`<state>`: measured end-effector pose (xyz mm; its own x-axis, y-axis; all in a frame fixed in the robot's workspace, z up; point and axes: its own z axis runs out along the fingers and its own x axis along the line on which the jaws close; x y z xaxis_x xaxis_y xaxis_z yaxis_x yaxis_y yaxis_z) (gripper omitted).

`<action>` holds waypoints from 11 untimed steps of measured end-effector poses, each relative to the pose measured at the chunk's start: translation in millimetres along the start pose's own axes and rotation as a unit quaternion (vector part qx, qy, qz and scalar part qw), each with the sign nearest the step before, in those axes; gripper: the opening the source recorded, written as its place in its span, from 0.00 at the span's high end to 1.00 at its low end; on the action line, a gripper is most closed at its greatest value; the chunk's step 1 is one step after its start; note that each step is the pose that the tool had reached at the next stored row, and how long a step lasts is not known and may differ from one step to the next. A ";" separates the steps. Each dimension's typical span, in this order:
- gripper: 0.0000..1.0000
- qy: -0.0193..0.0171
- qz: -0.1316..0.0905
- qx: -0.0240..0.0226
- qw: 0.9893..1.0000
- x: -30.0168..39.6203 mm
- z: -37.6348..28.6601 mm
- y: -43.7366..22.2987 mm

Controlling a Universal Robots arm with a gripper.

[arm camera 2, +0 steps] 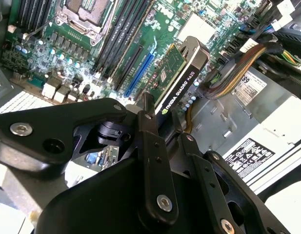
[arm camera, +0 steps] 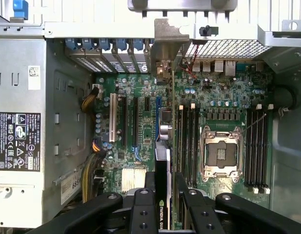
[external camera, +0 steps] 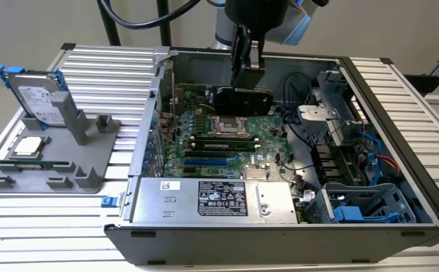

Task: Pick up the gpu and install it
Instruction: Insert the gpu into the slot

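One gpu [external camera: 243,101], one hard drive [external camera: 36,97] (blue rails), one CPU chip [external camera: 27,146] — one open computer case [external camera: 400,113].

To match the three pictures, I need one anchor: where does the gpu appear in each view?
Exterior view: gpu held by the gripper above the motherboard, inside the open case.
Second wrist view: gpu edge-on beyond the fingers.
First wrist view: gpu edge-on, centre, silver bracket toward the case's rear.
Shared landmark: empty CPU socket.
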<state>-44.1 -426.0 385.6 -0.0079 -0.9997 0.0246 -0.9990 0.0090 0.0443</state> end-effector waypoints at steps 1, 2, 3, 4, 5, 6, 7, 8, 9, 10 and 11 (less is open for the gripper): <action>1.00 0.000 0.000 0.000 1.000 0.0 0.2 0.0; 1.00 0.000 0.000 0.000 1.000 0.0 0.5 0.0; 1.00 0.000 0.000 0.000 1.000 0.0 0.7 0.0; 1.00 0.000 0.000 0.000 1.000 0.0 1.0 0.0; 1.00 0.000 0.000 0.000 1.000 0.0 1.4 -0.1; 1.00 0.000 0.000 0.000 1.000 0.0 1.7 -0.1; 1.00 0.000 0.000 0.000 1.000 0.0 2.1 -0.1; 1.00 0.000 0.000 0.000 1.000 -0.1 2.5 -0.1; 1.00 0.000 0.000 0.000 1.000 -0.1 2.9 -0.1; 1.00 0.000 0.000 0.000 1.000 -0.1 3.3 -0.2; 1.00 0.000 0.000 0.000 1.000 -0.1 3.8 -0.2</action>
<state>-44.1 -426.0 381.8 -0.0079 -0.9997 0.0246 -0.9990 0.0090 0.0442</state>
